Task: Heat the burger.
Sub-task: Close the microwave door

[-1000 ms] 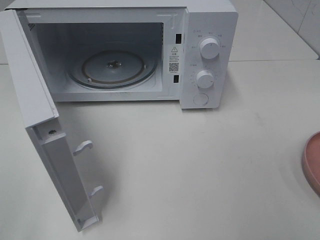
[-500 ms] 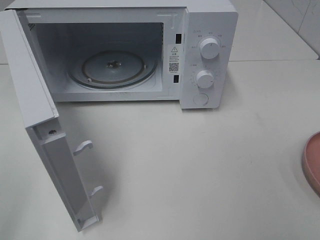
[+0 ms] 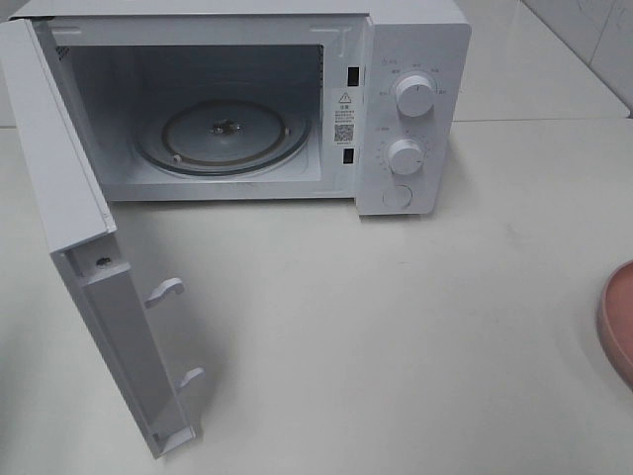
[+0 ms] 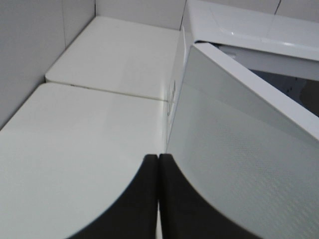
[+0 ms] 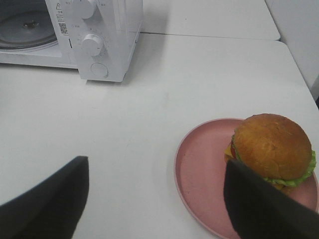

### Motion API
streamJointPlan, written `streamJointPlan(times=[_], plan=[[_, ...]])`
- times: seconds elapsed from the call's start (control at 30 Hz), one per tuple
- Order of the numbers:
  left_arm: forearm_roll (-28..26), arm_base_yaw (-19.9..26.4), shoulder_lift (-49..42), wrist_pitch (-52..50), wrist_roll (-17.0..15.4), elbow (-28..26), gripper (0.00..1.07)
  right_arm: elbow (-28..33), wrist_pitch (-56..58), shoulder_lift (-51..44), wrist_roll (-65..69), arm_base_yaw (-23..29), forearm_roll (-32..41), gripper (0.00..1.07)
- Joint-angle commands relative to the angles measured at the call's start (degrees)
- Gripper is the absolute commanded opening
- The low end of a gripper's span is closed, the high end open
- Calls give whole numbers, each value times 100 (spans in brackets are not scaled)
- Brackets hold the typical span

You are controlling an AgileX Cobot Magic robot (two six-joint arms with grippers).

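Observation:
The burger (image 5: pixel 271 147), a glossy brown bun with green lettuce showing at its edge, sits on a round pink plate (image 5: pixel 202 169) in the right wrist view. My right gripper (image 5: pixel 159 204) hovers over the plate's near side, open wide, its dark fingers (image 5: pixel 50 199) far apart; one finger partly covers the burger's lower edge. In the exterior high view only a sliver of the plate (image 3: pixel 618 322) shows at the right edge, and the burger is out of frame. My left gripper (image 4: pixel 158 199) is shut, empty, beside the outer face of the open microwave door (image 4: pixel 239 149).
A white microwave (image 3: pixel 410 109) stands at the back, its door (image 3: pixel 89 257) swung out to the left. A glass turntable (image 3: pixel 223 134) lies bare in the cavity. Two knobs (image 3: pixel 413 96) and a button are on its right panel. Tiled walls border the table.
Nothing has moved in the exterior high view. My left gripper's fingers have closed together.

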Motion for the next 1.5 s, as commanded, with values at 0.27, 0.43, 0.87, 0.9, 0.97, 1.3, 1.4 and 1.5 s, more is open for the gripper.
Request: streamJointPlan(times=[0.27,0.43,0.87,0.9,0.97,1.3,1.4,1.5], plan=[[6,17,951,-2681,172,785,0,17,-23,-143,-34,-46,6,72],[584,17,1627,-3392,-74,957,0,17,-23,-143,-34,-46,6,72],[3117,17,3466,-5518,-1896,940,0,17,-23,-143,-34,-46,6,72],[3117,17,3466,-5518,-1896,940,0,17,-23,-143,-34,-46,6,72],[3340,17,3873,-6028,-1896,940,0,17,-23,-143,-34,-46,6,72],[4647,17,5002,-6921,-2590,642,0,17,-23,-143,-34,-46,6,72],[5025,17,5208,-6944,-2716,447,0,17,-23,-143,-34,-46,6,72],[5025,-132,5380,-6933,-2796,298,0,17,-23,-143,-34,-46,6,72]])
